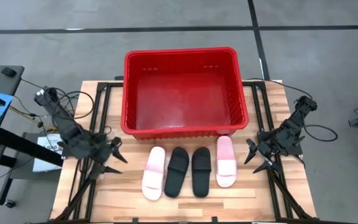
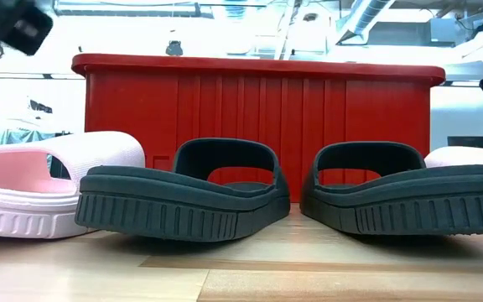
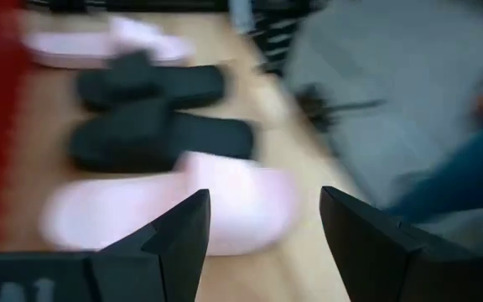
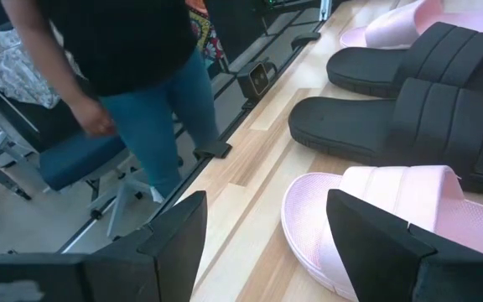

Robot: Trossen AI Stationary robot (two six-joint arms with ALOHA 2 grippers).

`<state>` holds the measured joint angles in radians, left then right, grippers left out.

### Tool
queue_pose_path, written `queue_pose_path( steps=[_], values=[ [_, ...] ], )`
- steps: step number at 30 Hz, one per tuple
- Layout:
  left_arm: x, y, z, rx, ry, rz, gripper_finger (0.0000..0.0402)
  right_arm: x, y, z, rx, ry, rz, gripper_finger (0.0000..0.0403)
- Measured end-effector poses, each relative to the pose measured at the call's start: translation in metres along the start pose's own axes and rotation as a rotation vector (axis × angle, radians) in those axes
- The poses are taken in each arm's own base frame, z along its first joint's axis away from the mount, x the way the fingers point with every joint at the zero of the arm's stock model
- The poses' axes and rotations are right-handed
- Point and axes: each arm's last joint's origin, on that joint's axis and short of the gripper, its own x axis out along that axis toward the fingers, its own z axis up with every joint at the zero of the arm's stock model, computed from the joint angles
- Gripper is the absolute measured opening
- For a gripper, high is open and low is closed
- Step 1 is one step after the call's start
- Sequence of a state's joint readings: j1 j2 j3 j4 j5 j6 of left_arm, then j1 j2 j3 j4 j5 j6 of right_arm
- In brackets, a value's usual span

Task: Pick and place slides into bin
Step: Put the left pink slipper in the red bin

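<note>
Wooden planks of the counter [image 1: 185, 208] carry four slides in a row at the near edge: a pale pink slide [image 1: 153, 172] on the left, two black slides [image 1: 178, 171] [image 1: 201, 171] side by side in the middle, and a second pink slide [image 1: 225, 161] on the right. All four lie flat with their soles down, close together and just short of the bin. To the left of the row the left gripper [image 1: 113, 155] hangs above the counter with its fingers spread and nothing between them. On the other side the right gripper [image 1: 257, 157] hangs beside the right-hand pink slide, its fingers likewise spread and empty. Behind the slides stands the red bin [image 1: 129, 93], with nothing in it. Beyond the counter's edge, the right wrist view shows a person [image 4: 132, 75] in jeans and a dark top.
</note>
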<state>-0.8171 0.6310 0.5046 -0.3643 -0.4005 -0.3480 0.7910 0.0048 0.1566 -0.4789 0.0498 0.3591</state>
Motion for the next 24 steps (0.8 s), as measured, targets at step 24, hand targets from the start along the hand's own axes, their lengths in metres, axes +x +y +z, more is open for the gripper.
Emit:
queue_pose_path(
  steps=[24],
  values=[
    [0.159, -0.066, 0.068, 0.131, 0.674, 0.118, 0.0216, 0.0, 0.0, 0.0, 0.0, -0.001, 0.0, 0.024]
  ],
)
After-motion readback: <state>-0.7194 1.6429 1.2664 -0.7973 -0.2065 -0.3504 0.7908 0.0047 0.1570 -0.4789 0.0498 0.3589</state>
